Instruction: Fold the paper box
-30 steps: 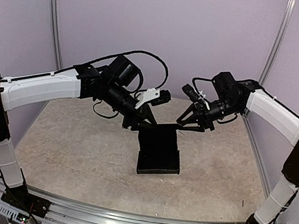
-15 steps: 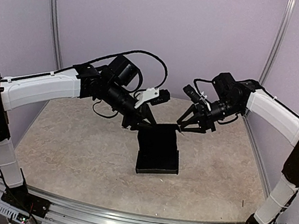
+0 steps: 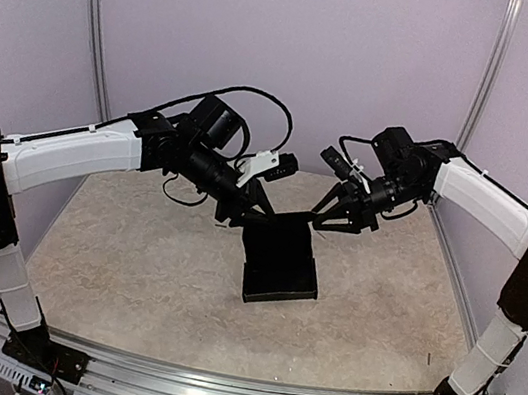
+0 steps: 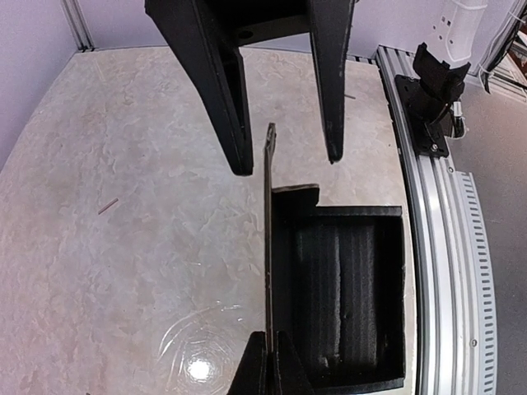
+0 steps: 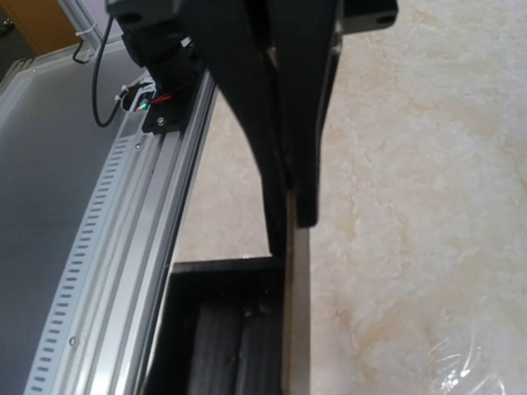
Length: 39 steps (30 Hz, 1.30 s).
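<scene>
Location: the paper box [image 3: 281, 266] hangs from the left gripper above the middle of the table [image 3: 122, 255], open side up, between the tool ends of the two arms. Form: a shallow black tray with raised walls and a ridged inner floor, as the left wrist view shows. One flap [image 4: 268, 247] along the far edge of the tray stands upright, and both wrist cameras see it edge-on as a thin vertical strip. State of the left gripper [image 3: 257, 215]: it reaches in from the left to the far left corner of the tray. Its fingertips [image 4: 254, 374] are pressed together on the left end of the flap, with the card pinched between them. The right wrist view shows the same two fingers closed flat against the flap. State of the right gripper [image 3: 319, 219]: it reaches in from the right to the far right corner. Its jaws stand partly apart, with one finger [image 4: 210, 82] on each side of the small tab at the right end of the flap. In the left wrist view a gap separates each finger from the card, so no contact shows there.
</scene>
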Each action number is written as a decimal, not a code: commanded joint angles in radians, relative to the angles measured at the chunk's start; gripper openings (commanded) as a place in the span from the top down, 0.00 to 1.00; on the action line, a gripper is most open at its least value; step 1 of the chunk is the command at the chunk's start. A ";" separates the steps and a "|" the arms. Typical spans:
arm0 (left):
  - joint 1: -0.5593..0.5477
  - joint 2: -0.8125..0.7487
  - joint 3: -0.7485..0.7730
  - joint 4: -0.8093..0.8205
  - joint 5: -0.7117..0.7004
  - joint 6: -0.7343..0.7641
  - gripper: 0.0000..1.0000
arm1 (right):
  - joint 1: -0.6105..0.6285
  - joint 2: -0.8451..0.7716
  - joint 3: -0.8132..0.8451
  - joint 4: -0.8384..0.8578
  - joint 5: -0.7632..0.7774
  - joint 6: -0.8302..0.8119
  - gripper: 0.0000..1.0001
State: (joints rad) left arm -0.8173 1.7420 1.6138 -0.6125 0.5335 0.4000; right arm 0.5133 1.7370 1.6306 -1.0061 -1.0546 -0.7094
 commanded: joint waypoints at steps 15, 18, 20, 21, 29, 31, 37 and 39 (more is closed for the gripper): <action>-0.019 -0.021 -0.050 -0.014 -0.014 0.058 1.00 | -0.051 -0.033 0.039 0.071 0.182 0.138 0.68; -0.019 -0.039 -0.058 0.019 -0.005 0.050 1.00 | -0.041 -0.026 0.013 0.083 0.219 0.134 0.68; -0.019 -0.040 -0.056 0.028 -0.017 0.048 1.00 | -0.033 -0.021 0.007 0.079 0.204 0.127 0.68; -0.018 -0.036 -0.052 0.029 -0.029 0.045 1.00 | -0.027 -0.019 0.006 0.070 0.194 0.116 0.68; -0.007 0.013 -0.017 0.011 -0.073 0.031 1.00 | -0.011 -0.013 0.017 0.025 0.116 0.057 0.67; -0.007 0.009 -0.016 0.020 -0.074 0.032 1.00 | -0.009 -0.006 0.013 0.030 0.116 0.058 0.67; -0.005 0.004 -0.016 0.009 -0.063 0.039 1.00 | -0.007 0.012 0.020 0.065 0.145 0.098 0.71; -0.004 0.001 -0.018 0.004 -0.051 0.043 1.00 | -0.009 0.008 0.017 0.113 0.194 0.140 0.72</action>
State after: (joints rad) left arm -0.8261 1.7420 1.5677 -0.6064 0.4656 0.4419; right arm 0.4957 1.7302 1.6501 -0.9512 -0.9146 -0.6281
